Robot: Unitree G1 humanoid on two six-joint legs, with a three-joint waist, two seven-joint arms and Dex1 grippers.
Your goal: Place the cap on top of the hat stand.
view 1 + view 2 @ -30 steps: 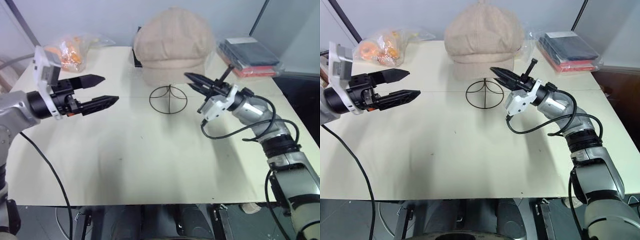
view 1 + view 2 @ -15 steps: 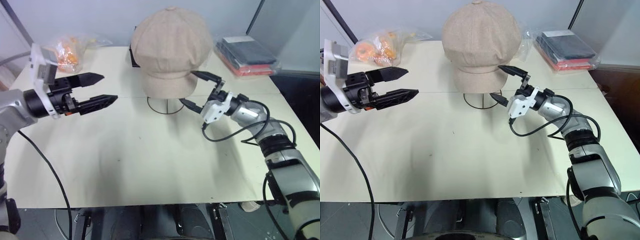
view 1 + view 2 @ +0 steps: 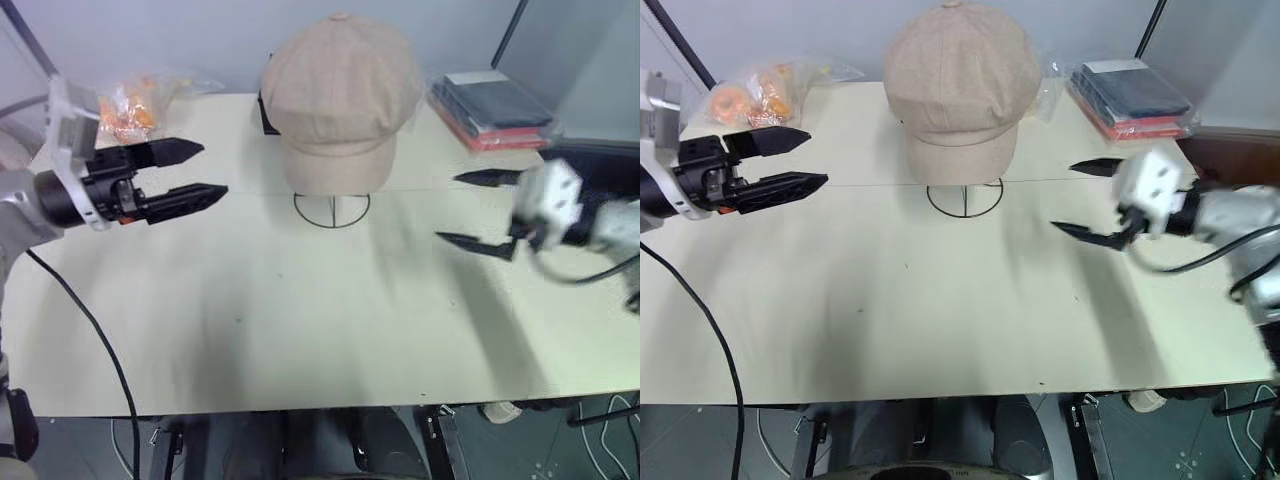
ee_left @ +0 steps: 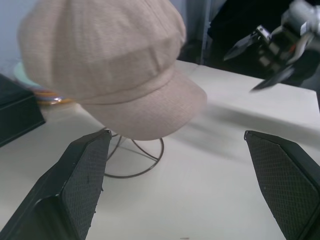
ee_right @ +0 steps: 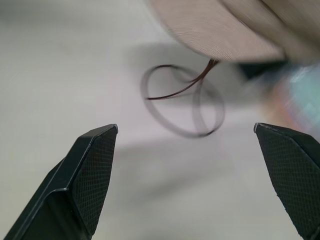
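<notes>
The beige cap [image 3: 340, 95] sits on the hat stand, hiding the wire head. Only the stand's stem and round ring base [image 3: 332, 210] show beneath the brim. My right gripper [image 3: 447, 208] hangs open and blurred well to the right of the stand, touching nothing. On the other side my left gripper [image 3: 213, 168] is open too, level and pointing toward the cap with a clear gap to it. The left wrist view shows the cap [image 4: 105, 60], the ring base [image 4: 132, 157] and the right gripper [image 4: 239, 74] beyond. In the right wrist view the ring base [image 5: 182, 107] lies under the brim [image 5: 220, 30].
A clear bag of orange things [image 3: 135, 100] lies at the table's back left. A dark box [image 3: 268, 112] stands right behind the cap. Flat dark and red packets [image 3: 495, 110] are stacked at the back right. The cream table [image 3: 300, 320] stretches toward the near edge.
The right gripper, shut by the cap's brim a second ago, opened and swung away to the right. The cap settled down over the stand. The left gripper stayed put.
</notes>
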